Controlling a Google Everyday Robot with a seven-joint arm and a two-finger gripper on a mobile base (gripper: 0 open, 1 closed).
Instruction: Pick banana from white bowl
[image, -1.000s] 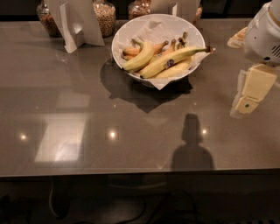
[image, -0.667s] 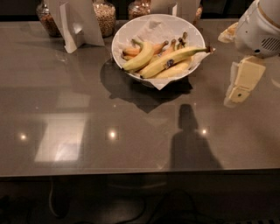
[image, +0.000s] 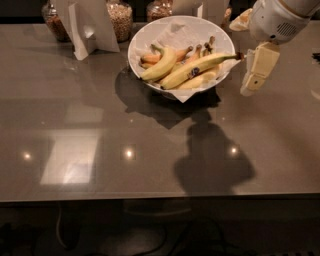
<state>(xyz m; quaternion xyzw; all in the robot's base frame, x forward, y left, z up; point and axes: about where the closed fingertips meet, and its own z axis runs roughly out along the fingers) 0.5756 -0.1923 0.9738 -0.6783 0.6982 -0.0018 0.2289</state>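
The single camera is looking down at a steep angle from above the near edge of the table (image: 100, 150), facing its far edge at fairly close range. The white bowl (image: 137, 42) is sitting upper centre; the gripper (image: 255, 72) is hanging at upper right, just beside the bowl

Gripper (image: 256, 70) at upper right of view: cream-beige, blocky, flat-sided, narrowing toward lower end. Above it, rounded white wrist housing (image: 274, 19), smooth shell with small patch of grille dots. Pale yellowish part (image: 242, 20) on housing's left.
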